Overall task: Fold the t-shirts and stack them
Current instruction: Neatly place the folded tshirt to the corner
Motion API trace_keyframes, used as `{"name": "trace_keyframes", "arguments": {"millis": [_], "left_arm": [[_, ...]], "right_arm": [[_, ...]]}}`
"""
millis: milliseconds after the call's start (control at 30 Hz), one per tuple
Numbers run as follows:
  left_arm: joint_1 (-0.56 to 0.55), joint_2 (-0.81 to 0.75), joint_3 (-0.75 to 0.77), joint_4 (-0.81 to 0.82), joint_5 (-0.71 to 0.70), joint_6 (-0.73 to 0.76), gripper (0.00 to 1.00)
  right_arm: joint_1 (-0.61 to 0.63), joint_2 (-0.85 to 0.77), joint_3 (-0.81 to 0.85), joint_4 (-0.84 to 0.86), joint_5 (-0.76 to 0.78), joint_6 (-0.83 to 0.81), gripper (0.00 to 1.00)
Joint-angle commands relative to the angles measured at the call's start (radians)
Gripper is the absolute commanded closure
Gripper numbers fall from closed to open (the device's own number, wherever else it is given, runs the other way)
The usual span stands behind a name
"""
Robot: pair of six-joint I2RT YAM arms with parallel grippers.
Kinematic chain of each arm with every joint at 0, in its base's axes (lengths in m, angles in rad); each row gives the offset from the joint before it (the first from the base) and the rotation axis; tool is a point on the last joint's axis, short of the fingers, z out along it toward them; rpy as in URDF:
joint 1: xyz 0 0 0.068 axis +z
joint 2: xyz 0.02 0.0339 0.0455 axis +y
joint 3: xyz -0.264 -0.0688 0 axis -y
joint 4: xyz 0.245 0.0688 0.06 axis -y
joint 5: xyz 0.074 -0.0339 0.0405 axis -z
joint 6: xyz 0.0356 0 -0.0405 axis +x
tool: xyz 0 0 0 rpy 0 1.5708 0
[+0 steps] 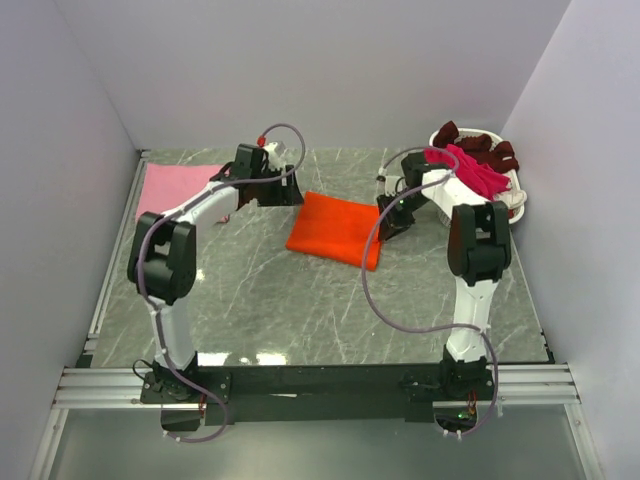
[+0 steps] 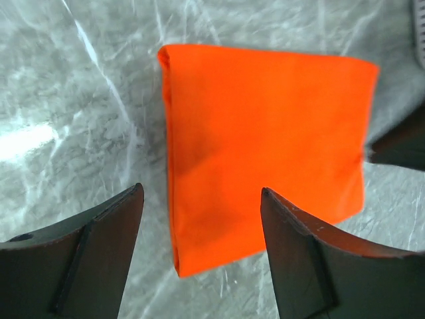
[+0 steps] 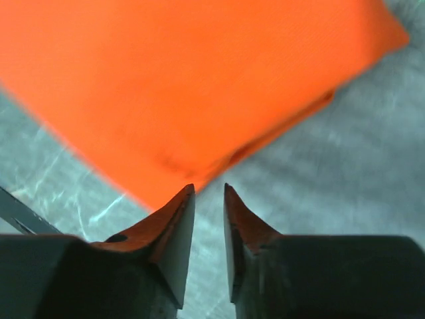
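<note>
A: Nearest the bases?
B: Grey marbled table (image 1: 300,310), veined in white.
A: Mid-table, then?
B: One orange t-shirt (image 1: 335,228), folded into a neat rectangle, lying flat, flanked by both arms. Thick doubled edge along one side, seen from the left wrist.
A: And the left gripper (image 2: 202,193)?
B: Poised over the shirt's left edge. Released, fingers spread wide, nothing between them.
A: The right gripper (image 3: 209,189)?
B: Down by the shirt's right corner, tips just beside the cloth. Parted by a narrow slit only, with table visible through the gap; gripping nothing.
A: Farther back?
B: Far left, light pink t-shirt (image 1: 170,188), laid flat near the table's edge, well apart from the orange one. Far right, white basket (image 1: 518,200) against the wall, with magenta t-shirt (image 1: 470,168) draped over its rim and dark maroon t-shirts (image 1: 480,143) heaped inside, toward the back
</note>
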Motion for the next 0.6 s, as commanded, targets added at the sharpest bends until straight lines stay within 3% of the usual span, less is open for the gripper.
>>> {"name": "trace_keyframes", "arguments": {"millis": [0, 133, 300, 467, 567], "left_arm": [[-0.005, 0.092, 0.099, -0.097, 0.071, -0.017, 0.24], [-0.005, 0.186, 0.16, -0.133, 0.137, -0.009, 0.25], [-0.007, 0.253, 0.186, -0.131, 0.18, -0.029, 0.25], [-0.019, 0.31, 0.217, -0.17, 0.253, -0.034, 0.26], [-0.043, 0.333, 0.231, -0.202, 0.227, -0.041, 0.29]], "right_arm": [[-0.007, -0.261, -0.015, 0.005, -0.049, -0.101, 0.67], [-0.008, -0.472, -0.131, 0.066, -0.146, -0.185, 0.52], [-0.007, -0.688, -0.311, 0.12, -0.235, -0.228, 0.49], [-0.008, -0.805, -0.453, 0.186, -0.307, -0.214, 0.49], [-0.019, -0.841, -0.469, 0.195, -0.332, -0.211, 0.49]]}}
